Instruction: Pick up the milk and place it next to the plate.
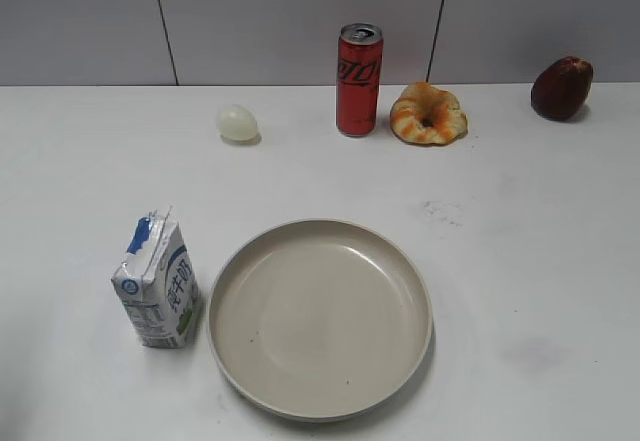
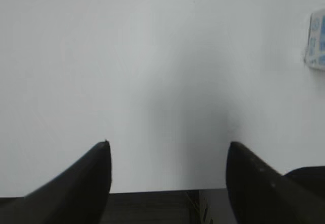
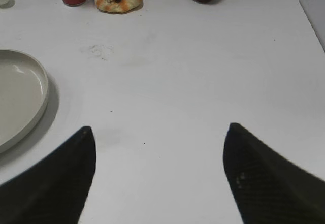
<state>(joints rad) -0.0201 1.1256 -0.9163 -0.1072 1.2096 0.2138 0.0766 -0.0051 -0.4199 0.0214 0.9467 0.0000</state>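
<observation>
White desk [image 1: 520, 261] fills the exterior view below a pale tiled wall. The milk [image 1: 157, 283] stands upright at the lower left, just beside the left rim of the plate [image 1: 320, 318], with a narrow gap between them. Along the top of the frame sit a pale egg [image 1: 237, 122], a red can [image 1: 359, 80], a croissant [image 1: 428, 113] and a dark red fruit [image 1: 561, 88]. The left wrist view shows the left hand [image 2: 167, 153] released, fingers spread over bare desk, a corner of the milk at the right edge. The right wrist view shows the right hand [image 3: 158, 137] released too, holding nothing, the plate's rim at the left edge.
</observation>
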